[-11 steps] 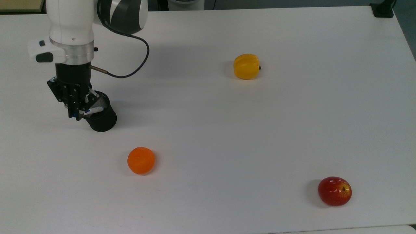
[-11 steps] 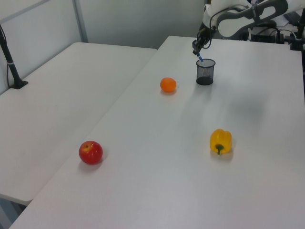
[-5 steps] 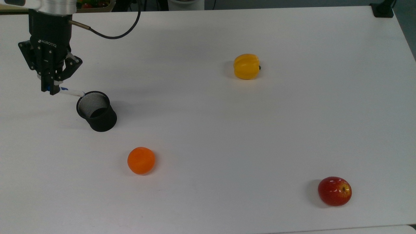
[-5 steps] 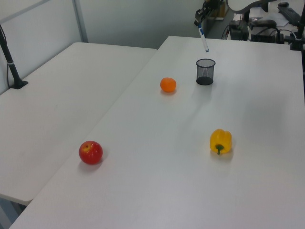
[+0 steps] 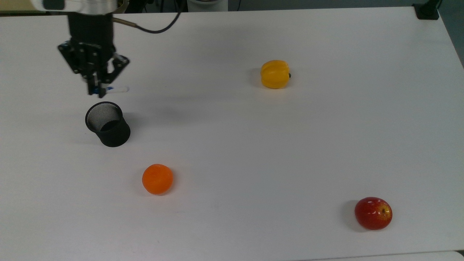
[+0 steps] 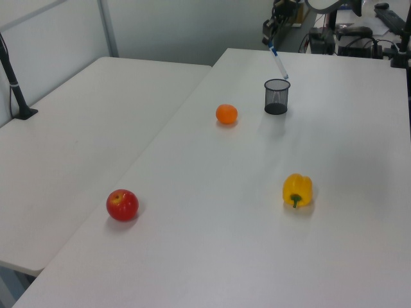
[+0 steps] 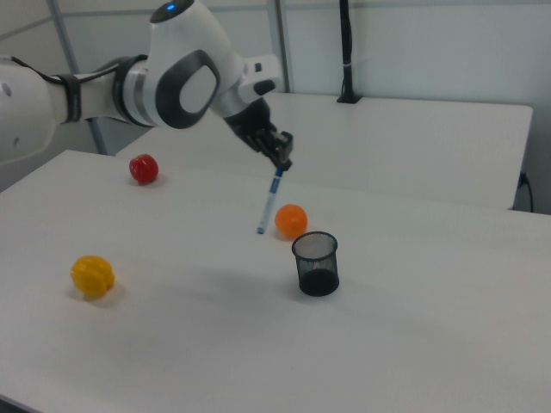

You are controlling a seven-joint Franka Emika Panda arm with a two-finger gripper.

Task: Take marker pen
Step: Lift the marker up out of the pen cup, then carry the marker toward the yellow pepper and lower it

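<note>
The tool [image 5: 97, 90] is clamped on the blue-capped top of the pen [image 7: 269, 205], which hangs below it, tilted, in the air. In the right view the pen's lower tip is well above the table [image 5: 253, 145] and off to the right view's left of the cup [image 7: 316, 262], fully clear of its rim. So the taking looks essentially done: the pen is out of the cup and carried. What may be left is moving it off or setting it down. The orange [image 5: 157, 178], pepper [image 5: 275, 74] and apple [image 5: 373, 213] lie untouched, well apart.
</note>
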